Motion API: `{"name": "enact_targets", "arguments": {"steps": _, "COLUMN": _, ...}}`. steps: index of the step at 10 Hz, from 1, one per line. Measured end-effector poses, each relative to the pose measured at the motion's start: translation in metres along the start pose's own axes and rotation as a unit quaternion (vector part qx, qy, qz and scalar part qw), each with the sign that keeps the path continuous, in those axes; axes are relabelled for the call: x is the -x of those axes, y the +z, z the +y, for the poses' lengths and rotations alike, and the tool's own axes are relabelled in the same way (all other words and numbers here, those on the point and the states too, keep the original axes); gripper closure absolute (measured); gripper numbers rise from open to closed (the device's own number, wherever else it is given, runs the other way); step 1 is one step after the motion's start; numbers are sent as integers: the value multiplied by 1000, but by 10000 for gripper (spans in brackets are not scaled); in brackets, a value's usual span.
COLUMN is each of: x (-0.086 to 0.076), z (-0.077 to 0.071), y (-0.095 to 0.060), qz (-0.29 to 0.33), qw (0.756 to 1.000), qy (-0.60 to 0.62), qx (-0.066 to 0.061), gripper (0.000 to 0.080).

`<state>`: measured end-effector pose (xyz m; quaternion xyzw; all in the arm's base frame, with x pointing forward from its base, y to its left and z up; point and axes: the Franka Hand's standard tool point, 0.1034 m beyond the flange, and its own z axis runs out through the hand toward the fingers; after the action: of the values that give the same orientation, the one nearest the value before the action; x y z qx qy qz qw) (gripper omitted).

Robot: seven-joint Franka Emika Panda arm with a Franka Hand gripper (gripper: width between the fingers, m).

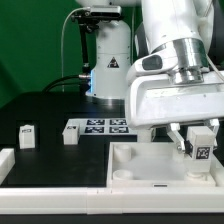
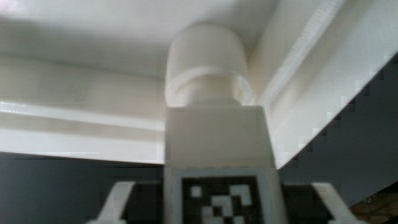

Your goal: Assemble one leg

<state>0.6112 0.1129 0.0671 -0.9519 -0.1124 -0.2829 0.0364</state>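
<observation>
Tool is clamped on the leg, pads on two opposite sides w/ the tag face outward, over the near right corner of the tray-like part at the exterior view's right. Reading L to R across the dark worktop: a white piece cut off at the frame edge, a spare leg, a second spare leg, then the marker board, all well apart from the arm. Next comes the tray-like part w/ its raised rim, then the held leg above its recess. In the wrist view the leg runs straight out from the tool, and its peg points at the rounded corner post of the tray-like part. Can't tell whether the peg tip touches the part yet, and any hole there is hidden behind the peg. Likely risks from here:

- If the peg is off-centre from the socket it could jam or ride up on the corner wall.
- A push or twist while it is skewed could tilt the leg betw. the pads, or make it slip.
- A white rail braces the tray-like part along its front, but side load may still shove it across the worktop and lose the alignment.

The spare legs look too far off to be hit.
</observation>
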Motion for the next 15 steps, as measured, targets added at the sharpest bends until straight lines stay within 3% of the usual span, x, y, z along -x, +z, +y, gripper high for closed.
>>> {"name": "enact_targets", "arguments": {"steps": 1, "x": 0, "z": 0, "y": 0, "qz": 0, "qw": 1000, "qy": 0, "qx": 0, "gripper": 282}}
{"name": "enact_targets", "arguments": {"steps": 2, "x": 0, "z": 0, "y": 0, "qz": 0, "qw": 1000, "qy": 0, "qx": 0, "gripper": 282}}
{"name": "enact_targets", "arguments": {"steps": 3, "x": 0, "z": 0, "y": 0, "qz": 0, "qw": 1000, "qy": 0, "qx": 0, "gripper": 192}}
{"name": "enact_targets", "arguments": {"steps": 4, "x": 0, "z": 0, "y": 0, "qz": 0, "qw": 1000, "qy": 0, "qx": 0, "gripper": 158}}
{"name": "enact_targets", "arguments": {"steps": 10, "x": 0, "z": 0, "y": 0, "qz": 0, "qw": 1000, "qy": 0, "qx": 0, "gripper": 150}}
{"name": "enact_targets", "arguments": {"steps": 12, "x": 1, "z": -1, "y": 0, "qz": -22, "qw": 1000, "qy": 1, "qx": -6, "gripper": 150}}
{"name": "enact_targets", "arguments": {"steps": 13, "x": -6, "z": 6, "y": -6, "qz": -25, "qw": 1000, "qy": 6, "qx": -2, "gripper": 150}}
{"name": "enact_targets", "arguments": {"steps": 14, "x": -3, "z": 2, "y": -9, "qz": -85, "qw": 996, "qy": 12, "qx": -16, "gripper": 150}}
{"name": "enact_targets", "arguments": {"steps": 15, "x": -11, "z": 0, "y": -12, "qz": -135, "qw": 990, "qy": 16, "qx": -28, "gripper": 150}}
